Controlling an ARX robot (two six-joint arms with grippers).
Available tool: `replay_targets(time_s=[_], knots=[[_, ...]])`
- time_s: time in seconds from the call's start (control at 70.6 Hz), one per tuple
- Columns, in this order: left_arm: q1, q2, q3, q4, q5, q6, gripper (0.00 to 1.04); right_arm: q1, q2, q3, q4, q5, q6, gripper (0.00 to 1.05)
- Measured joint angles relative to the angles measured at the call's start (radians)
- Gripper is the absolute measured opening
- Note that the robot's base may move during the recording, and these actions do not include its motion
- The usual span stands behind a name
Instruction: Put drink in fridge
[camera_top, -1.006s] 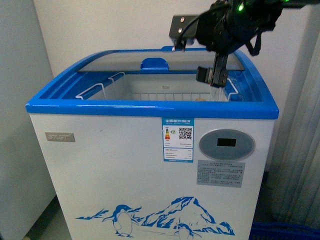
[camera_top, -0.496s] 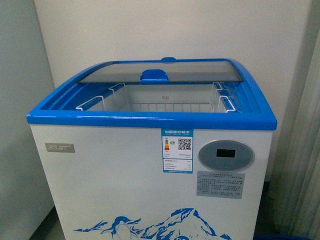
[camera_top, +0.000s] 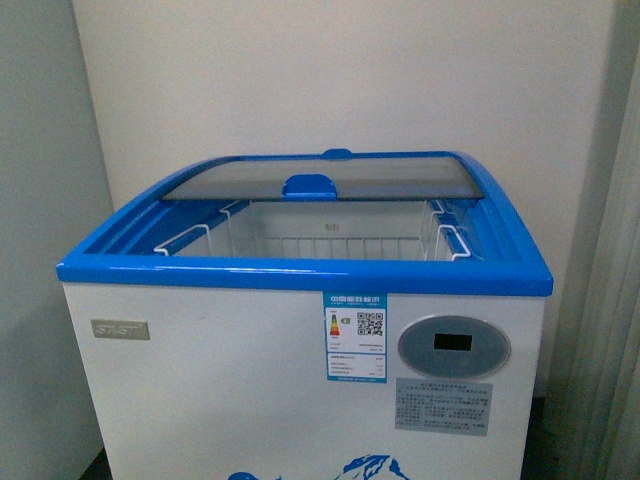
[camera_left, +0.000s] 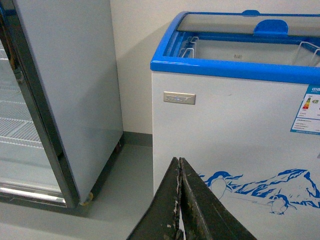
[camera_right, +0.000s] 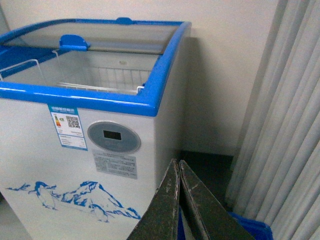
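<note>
White and blue-rimmed, the fridge (camera_top: 300, 380) stands with its glass lid (camera_top: 320, 177) slid back; both the left gripper (camera_left: 180, 200) and right gripper (camera_right: 178, 200) have fingers pressed together, empty.

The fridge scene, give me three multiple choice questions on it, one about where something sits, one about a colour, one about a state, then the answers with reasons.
1. Where is the oval grey display on the fridge?
A. front, right of the energy label
B. on the glass lid
C. on the side wall

2. What colour is the top rim?
A. red
B. blue
C. green

3. How does the glass lid stand?
A. fully shut
B. removed
C. slid back, front open

Answers: 1 A, the display sits beside the label. 2 B, the rim is blue. 3 C, wire baskets show through the opening.
</note>
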Motion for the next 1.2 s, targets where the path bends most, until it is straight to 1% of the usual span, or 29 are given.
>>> replay_targets(time_s=[0.425,0.822,0.992,1.02,1.105,1.205], knots=[[0.0,0.0,0.0,0.0,0.0,0.0,0.03,0.0,-0.146,-0.122,-0.023,0.0,0.0,0.03],[0.0,0.0,0.0,0.0,0.0,0.0,0.03,0.0,-0.258,-0.171,-0.087,0.0,0.0,0.03],[0.0,0.0,0.0,0.0,0.0,0.0,0.03,0.0,-0.303,-0.193,-0.089,0.0,0.0,0.03],[0.0,0.0,0.0,0.0,0.0,0.0,0.03,0.0,-0.313,-0.193,-0.098,0.0,0.0,0.03],[0.0,0.0,0.0,0.0,0.0,0.0,0.03,0.0,-0.426,-0.193,-0.247,0.0,0.0,0.03],[0.0,0.0,0.0,0.0,0.0,0.0,0.03,0.0,-0.482,-0.193,-0.269,0.0,0.001,0.03]])
